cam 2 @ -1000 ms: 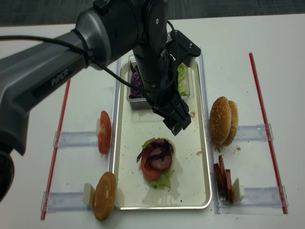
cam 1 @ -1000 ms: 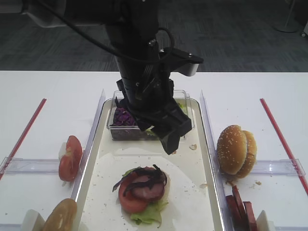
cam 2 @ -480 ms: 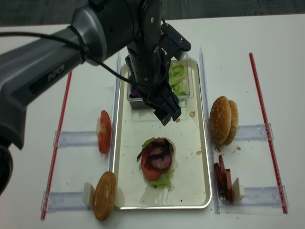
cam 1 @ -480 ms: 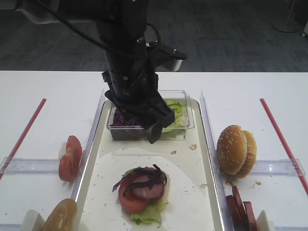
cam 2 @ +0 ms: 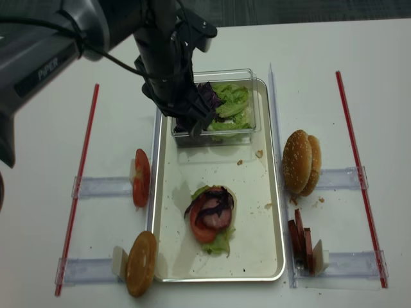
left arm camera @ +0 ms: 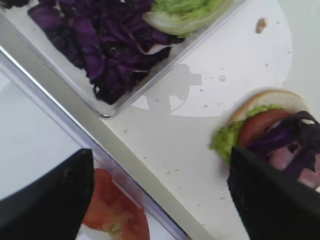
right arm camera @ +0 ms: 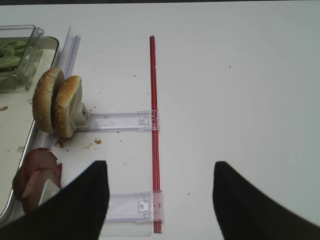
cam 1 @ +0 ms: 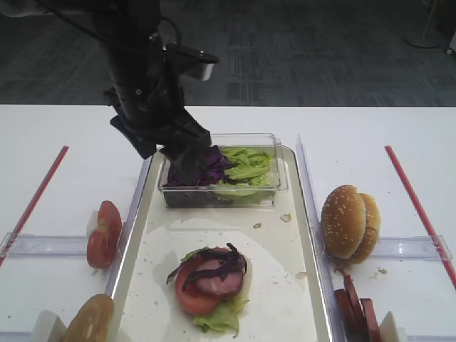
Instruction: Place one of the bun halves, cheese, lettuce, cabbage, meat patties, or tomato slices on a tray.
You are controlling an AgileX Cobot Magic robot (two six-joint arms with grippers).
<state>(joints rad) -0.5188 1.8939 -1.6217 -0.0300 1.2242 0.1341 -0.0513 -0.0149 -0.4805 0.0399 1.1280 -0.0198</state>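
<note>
Both jaws of the left gripper [left arm camera: 155, 192] stand wide, seemingly empty, above the tray [left arm camera: 165, 150].

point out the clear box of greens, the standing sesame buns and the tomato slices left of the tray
clear box [cam 1: 281, 187]: exterior high view, its right front corner wall.
sesame buns [cam 1: 342, 221]: exterior high view, seeded dome of the nearer bun.
tomato slices [cam 2: 142, 177]: realsense high view, red face of the upright slices.

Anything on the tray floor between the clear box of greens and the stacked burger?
In the realsense high view, only crumbs lie on the tray floor between the clear box and the stack; the stretch is otherwise bare.
</note>
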